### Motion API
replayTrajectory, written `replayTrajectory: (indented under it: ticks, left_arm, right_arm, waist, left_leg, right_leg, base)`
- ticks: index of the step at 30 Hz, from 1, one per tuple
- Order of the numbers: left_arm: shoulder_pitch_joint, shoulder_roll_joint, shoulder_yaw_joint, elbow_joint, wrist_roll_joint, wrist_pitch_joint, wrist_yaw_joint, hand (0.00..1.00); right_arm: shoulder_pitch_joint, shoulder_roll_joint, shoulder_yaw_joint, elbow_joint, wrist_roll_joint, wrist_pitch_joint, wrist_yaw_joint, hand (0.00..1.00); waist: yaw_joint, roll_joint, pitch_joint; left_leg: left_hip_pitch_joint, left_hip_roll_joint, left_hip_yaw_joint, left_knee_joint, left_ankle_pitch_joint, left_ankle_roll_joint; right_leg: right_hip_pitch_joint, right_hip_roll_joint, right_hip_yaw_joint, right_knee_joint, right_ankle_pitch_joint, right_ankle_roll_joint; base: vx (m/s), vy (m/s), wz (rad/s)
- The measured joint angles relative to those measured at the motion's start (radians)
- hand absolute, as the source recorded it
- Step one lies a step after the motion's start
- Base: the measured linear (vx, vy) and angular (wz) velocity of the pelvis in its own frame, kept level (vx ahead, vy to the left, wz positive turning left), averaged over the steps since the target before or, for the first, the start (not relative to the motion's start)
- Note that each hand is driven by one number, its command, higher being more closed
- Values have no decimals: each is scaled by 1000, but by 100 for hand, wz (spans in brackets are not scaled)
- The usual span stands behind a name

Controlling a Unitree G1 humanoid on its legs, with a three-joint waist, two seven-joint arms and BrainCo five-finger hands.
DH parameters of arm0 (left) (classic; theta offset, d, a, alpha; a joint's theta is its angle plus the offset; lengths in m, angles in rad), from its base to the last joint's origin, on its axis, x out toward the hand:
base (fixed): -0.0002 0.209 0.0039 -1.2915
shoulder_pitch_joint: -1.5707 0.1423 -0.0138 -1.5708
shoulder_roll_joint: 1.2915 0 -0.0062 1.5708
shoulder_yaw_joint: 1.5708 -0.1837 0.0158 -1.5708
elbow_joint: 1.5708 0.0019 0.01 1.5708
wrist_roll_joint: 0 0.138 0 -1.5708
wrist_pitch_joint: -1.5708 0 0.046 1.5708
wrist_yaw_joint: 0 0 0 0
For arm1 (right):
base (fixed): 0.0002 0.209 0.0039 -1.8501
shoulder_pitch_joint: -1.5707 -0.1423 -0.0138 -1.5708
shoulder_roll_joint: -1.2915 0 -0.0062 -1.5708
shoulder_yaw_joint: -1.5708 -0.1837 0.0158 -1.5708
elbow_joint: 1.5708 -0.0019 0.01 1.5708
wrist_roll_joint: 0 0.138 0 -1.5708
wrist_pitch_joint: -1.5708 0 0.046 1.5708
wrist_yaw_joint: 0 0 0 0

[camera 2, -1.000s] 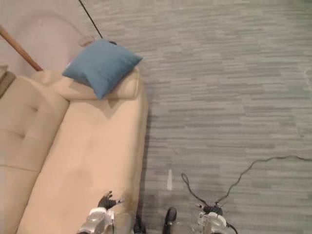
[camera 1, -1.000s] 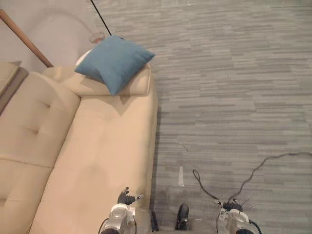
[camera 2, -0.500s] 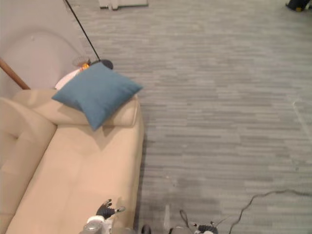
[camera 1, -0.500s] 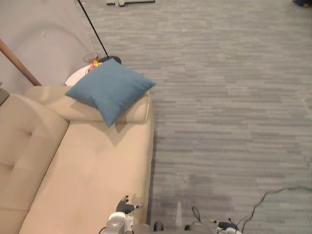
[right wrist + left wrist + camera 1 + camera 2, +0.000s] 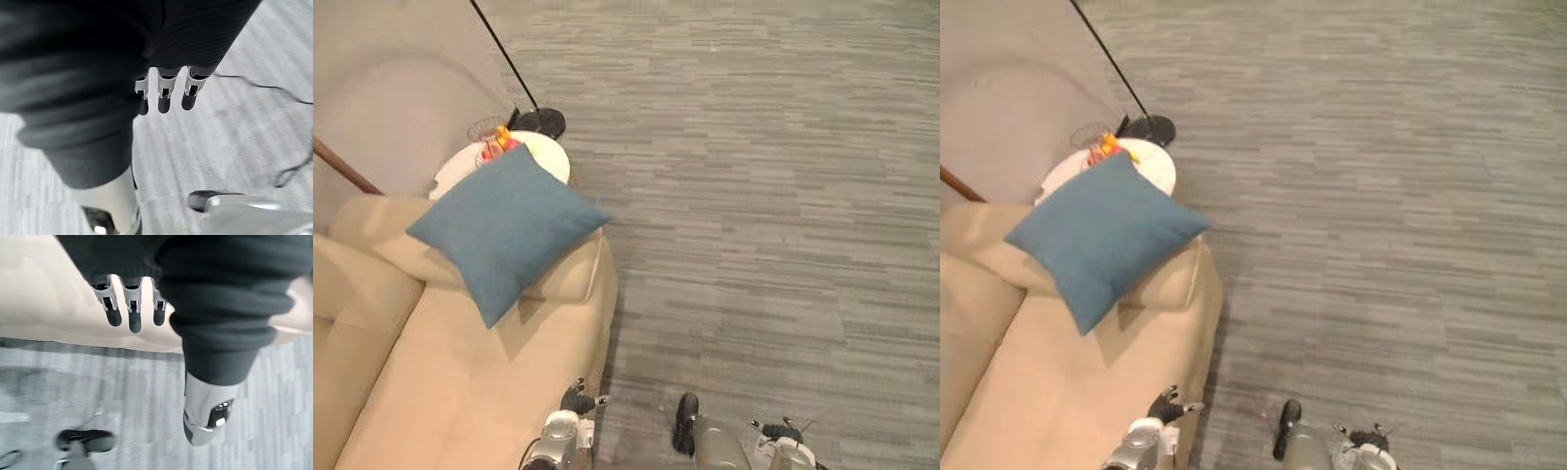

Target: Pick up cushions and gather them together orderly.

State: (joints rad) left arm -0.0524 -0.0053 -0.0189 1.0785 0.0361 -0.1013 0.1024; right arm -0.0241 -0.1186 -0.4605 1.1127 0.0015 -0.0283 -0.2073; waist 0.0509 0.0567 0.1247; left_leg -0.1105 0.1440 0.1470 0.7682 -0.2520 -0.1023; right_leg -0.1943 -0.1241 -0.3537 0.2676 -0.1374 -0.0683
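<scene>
Left eye view: blue square fabric cushion point(image 5: 504, 230) lies at centre left of the frame, set diamond-wise on the rolled armrest of the beige upholstered sofa point(image 5: 440, 401). Its lower corner hangs over the seat.

Small round white side table point(image 5: 551, 157) sits just above the cushion, upper left, with orange and red items point(image 5: 496, 147) on it. Black lamp base point(image 5: 543, 122) stands on the grey striped carpet floor point(image 5: 773, 196) next to it.

Left robot hand point(image 5: 574, 399) is at the bottom edge, by the sofa's front rim, well apart from the cushion. Left wrist view: fingers point(image 5: 131, 316) straight, holding nothing.

Right robot hand point(image 5: 781, 431) is at lower right, over the floor. Right wrist view: fingers point(image 5: 164, 95) straight, empty.
</scene>
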Motion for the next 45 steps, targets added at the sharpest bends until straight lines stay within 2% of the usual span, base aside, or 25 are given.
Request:
replayTrajectory:
  ticks: [2, 4, 5, 6, 7, 8, 10, 12, 13, 14, 16, 18, 20, 22, 23, 24, 25, 26, 27, 28, 29, 31, 35, 39, 45]
  left_arm:
    - [17, 1, -2, -8, -1, -1, 0, 0]
    - [21, 3, -11, -8, -1, -1, -2, 0]
    - [22, 2, -19, -8, -1, -1, -9, 0]
    - [24, 3, -19, -10, -1, -2, -13, 0]
    - [24, 10, -18, -12, -1, -2, -18, 0]
    - [27, 19, -12, -6, -1, 0, -21, 0]
    - [26, 14, -7, -5, -1, 2, -23, 0]
    - [27, 13, -10, -6, -1, 2, -25, 0]
    - [26, 15, -10, -9, -2, 3, -25, 0]
    - [26, 18, -9, -11, -2, 3, -25, 0]
    - [35, 34, -8, -11, -9, 5, -24, 0]
    - [41, 36, -3, -11, -20, 5, -21, 0]
    - [27, 37, -1, -11, -20, 4, -19, 0]
    - [13, 41, -3, -14, -19, 3, -18, 0]
    - [10, 51, -9, -12, -17, 3, -18, 0]
    - [-3, 49, -19, 15, -10, 6, -11, 0]
    - [-8, 39, -7, 30, -6, 12, 7, 0]
    - [-9, 41, 2, 35, -4, 15, 7, 0]
    - [-6, 44, 2, 35, 0, 16, 5, 0]
    - [-10, 42, 0, 32, 1, 16, 0, 0]
    - [-6, 26, -4, 15, 0, 7, -2, 0]
    - [2, 28, -12, -5, 0, -3, -3, 0]
    - [16, 37, -28, -6, -2, 0, -4, 0]
    - [33, 51, -58, -9, -12, -1, -4, 0]
    - [47, 53, -79, -8, -19, -2, -14, 0]
  right_arm:
    - [4, -2, 1, 3, 1, -2, -1, 0]
    - [4, -8, 1, 2, 1, -3, 0, 0]
    - [13, -12, 1, 2, 1, -4, 0, 0]
    - [20, -17, 1, 2, 1, -6, 0, 0]
    - [23, -12, 11, 2, 1, -6, 0, 0]
    - [15, -6, 13, 2, -1, -10, 5, 0]
    - [17, -6, 15, 1, -2, -11, 11, 0]
    - [28, 3, 15, 1, -2, -10, 12, 0]
    - [28, 14, 30, -2, -3, -10, 13, 0]
    - [28, 23, 37, -2, -3, -10, 14, 0]
    - [23, 43, 39, -28, -2, -11, 16, 0]
    - [12, 40, 42, -43, -2, -21, 18, 0]
    - [2, 39, 44, -43, -2, -23, 19, 0]
    - [7, 44, 46, -33, -2, -21, 19, 0]
    - [18, 50, 43, -33, -2, -20, 18, 0]
    - [32, 51, 30, -30, -2, -19, 17, 0]
    - [29, 36, 22, -31, -1, -18, 11, 0]
    - [25, 29, 19, -28, -1, -16, 11, 0]
    - [30, 26, 14, -25, -2, -11, 11, 0]
    - [30, 25, 14, -27, -2, -10, 10, 0]
    - [29, 16, 32, -26, -1, -10, 10, 0]
    - [20, 4, 66, -27, -1, -13, 12, 0]
    - [-24, -1, 76, -26, 1, -24, 13, 0]
    - [-14, 0, 73, -20, 6, -24, 13, 0]
    - [5, 4, 69, -22, 20, -25, 17, 0]
  waist:
    - [3, 3, -2]
    - [5, 8, -1]
    - [5, 19, 0]
    - [13, 22, -5]
    - [27, 16, -16]
    - [27, 9, -30]
    - [25, -1, -28]
    - [23, 0, -29]
    - [19, -15, -19]
    - [16, -21, -15]
    - [15, -24, -13]
    - [14, -13, -15]
    - [10, -5, -13]
    - [-1, -7, -11]
    - [-6, -28, -12]
    - [-20, -27, -1]
    - [-15, 2, 7]
    - [-17, -9, 12]
    - [-19, -4, 13]
    - [-23, -10, 16]
    - [-22, -7, 15]
    - [-14, -20, 1]
    - [8, -18, -4]
    - [5, -18, -5]
    - [-2, 0, -25]
  left_leg:
    - [-74, -31, 27, -138, -24, 2]
    - [-101, -77, 30, -339, -3, 3]
    - [-104, -118, 23, -522, 71, -1]
    - [-104, -127, 10, -548, 139, 11]
    - [-100, -139, 5, -554, 168, 64]
    - [-107, -169, -5, -543, 137, 115]
    - [-83, -195, -20, -531, 115, 144]
    - [-39, -218, -48, -530, 97, 163]
    - [6, -231, -77, -540, 89, 174]
    - [36, -232, -92, -542, 78, 179]
    - [142, -216, -136, -575, 74, 180]
    - [202, -185, -159, -591, 74, 180]
    - [217, -146, -186, -591, 70, 173]
    - [218, -91, -233, -589, 38, 117]
    - [218, -94, -238, -586, 20, 84]
    - [226, -77, -240, -572, -15, 38]
    - [211, -39, -200, -558, 1, -3]
    - [207, -36, -178, -567, 18, -20]
    - [206, -31, -171, -590, 22, -24]
    - [186, -35, -163, -616, 31, -24]
    - [145, -41, -151, -645, 112, -22]
    - [100, -53, -136, -606, 116, -18]
    - [25, -49, -162, -584, 121, -12]
    - [6, -71, -155, -576, 175, 7]
    - [34, -59, -171, -741, 263, 6]
  right_leg:
    - [83, -1, -41, -36, -22, 22]
    - [137, -2, -68, -66, -35, 48]
    - [191, 8, -99, -112, -38, 70]
    - [210, 18, -103, -137, -36, 93]
    - [234, 23, -95, -164, -51, 127]
    - [240, 3, -91, -145, -75, 163]
    - [219, -42, -67, -21, -101, 188]
    - [156, -101, -9, 230, -114, 218]
    - [97, -138, 24, 420, -98, 249]
    - [67, -144, 44, 526, -99, 247]
    - [38, -135, 51, 638, -124, 203]
    - [5, -117, 26, 566, -144, 171]
    - [-63, -89, 29, 410, -139, 166]
    - [-94, 5, 139, 52, -8, 158]
    - [-80, 14, 184, -103, 103, 158]
    - [-54, 17, 182, -162, 248, 118]
    - [-47, 29, 158, -152, 238, 94]
    - [-29, 24, 140, -154, 215, 88]
    - [-9, 19, 112, -154, 203, 76]
    - [26, -1, 62, -152, 189, 74]
    - [60, -13, 11, -135, 162, 82]
    - [65, -31, -33, -97, 100, 100]
    - [64, -42, -137, -95, 78, 100]
    - [113, -82, -233, -65, 46, 102]
    - [132, -70, -334, -63, 18, 116]
  base:
    - [389, -20, 45]
    - [321, 44, 48]
    - [265, 53, 46]
    - [328, 66, 29]
    - [337, 82, 13]
    - [372, 97, 12]
    - [501, 110, 41]
    - [485, 104, 66]
    - [382, 16, 63]
    - [573, -10, 74]
    - [509, -79, 58]
    - [406, -116, 45]
    - [421, -197, 56]
    - [382, -261, 71]
    - [325, -285, 89]
    - [379, -306, 85]
    - [425, -316, 84]
    - [324, -198, 67]
    - [283, -173, 104]
    - [228, -158, 154]
    - [179, -136, 148]
    - [82, -118, 116]
    - [5, -44, 91]
    - [-42, -28, 86]
    - [-84, -38, 58]
